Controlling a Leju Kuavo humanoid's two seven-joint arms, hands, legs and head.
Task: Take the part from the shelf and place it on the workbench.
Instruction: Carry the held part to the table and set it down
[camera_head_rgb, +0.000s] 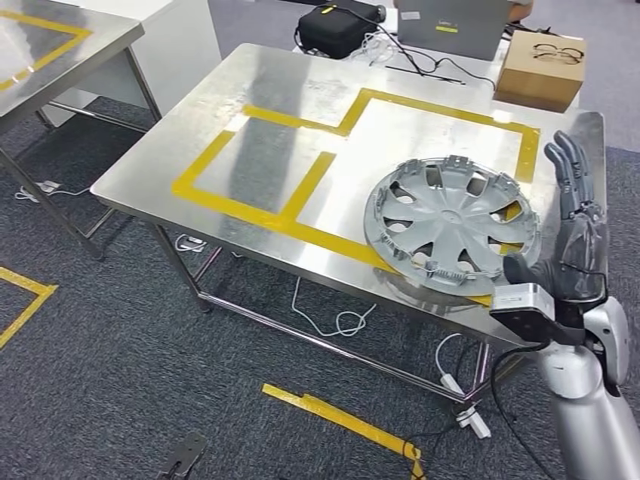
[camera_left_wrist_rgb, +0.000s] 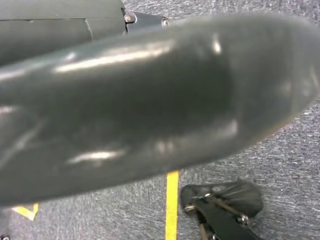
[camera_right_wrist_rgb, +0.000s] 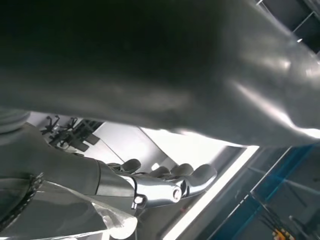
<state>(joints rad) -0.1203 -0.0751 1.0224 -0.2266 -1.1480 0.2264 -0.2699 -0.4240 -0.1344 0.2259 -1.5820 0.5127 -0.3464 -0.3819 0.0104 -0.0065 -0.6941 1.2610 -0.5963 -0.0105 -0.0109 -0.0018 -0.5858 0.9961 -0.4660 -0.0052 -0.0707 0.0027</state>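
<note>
The part is a grey plastic hubcap (camera_head_rgb: 451, 225). It lies flat on the steel workbench (camera_head_rgb: 302, 100), near the front right corner and partly over the yellow tape lines (camera_head_rgb: 256, 210). My right hand (camera_head_rgb: 573, 240) stands just right of the hubcap with its fingers spread upward, holding nothing. Its thumb reaches toward the hubcap's near right rim; I cannot tell whether it touches. In the right wrist view the right hand's fingers (camera_right_wrist_rgb: 170, 187) stretch out straight and bare. In the left wrist view a blurred grey shape (camera_left_wrist_rgb: 151, 100) covers most of the picture, above carpet.
A cardboard box (camera_head_rgb: 542, 68) with glasses on it, a black bag (camera_head_rgb: 332, 30) and a laptop (camera_head_rgb: 451, 25) sit behind the workbench. A second steel table (camera_head_rgb: 45, 50) stands at the left. Cables (camera_head_rgb: 340, 320) and yellow floor tape (camera_head_rgb: 340, 415) lie under the bench.
</note>
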